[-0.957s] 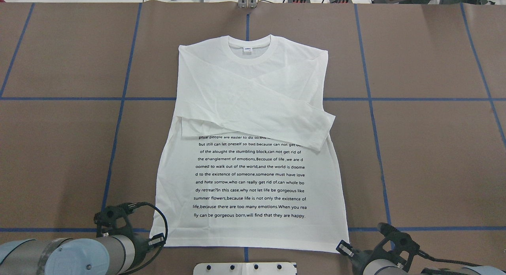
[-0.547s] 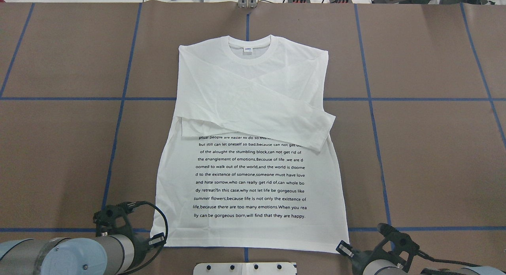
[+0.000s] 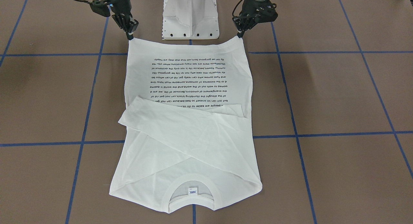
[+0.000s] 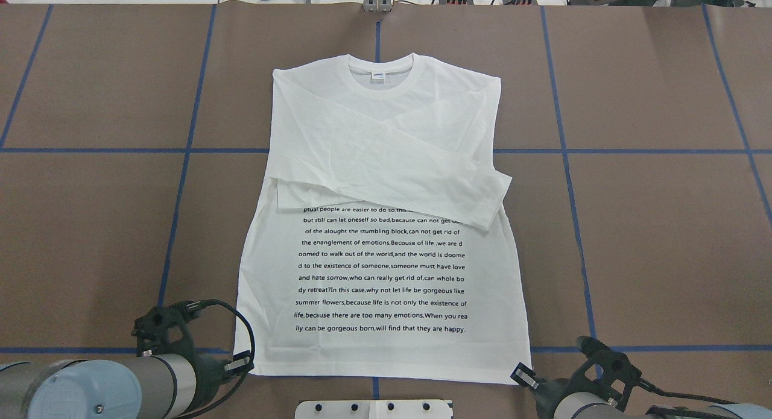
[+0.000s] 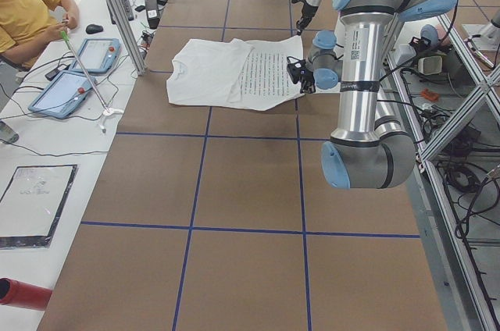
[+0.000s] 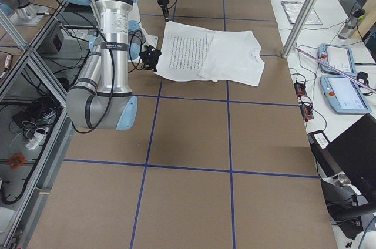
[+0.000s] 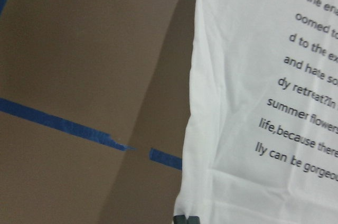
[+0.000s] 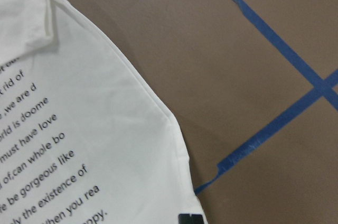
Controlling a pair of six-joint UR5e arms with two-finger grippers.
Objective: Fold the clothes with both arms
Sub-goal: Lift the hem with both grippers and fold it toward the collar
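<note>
- The T-shirt lies flat on the bench, sleeves crossed, collar away from the robot.
- The left hand pinches one hem corner.
- The right hand seemingly pinches the other.

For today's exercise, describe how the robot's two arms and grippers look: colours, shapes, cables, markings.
The left arm and right arm are silver-grey tubes with light blue joint caps and small printed labels. The left gripper and right gripper are black, two-fingered, with looping black cables.
</note>
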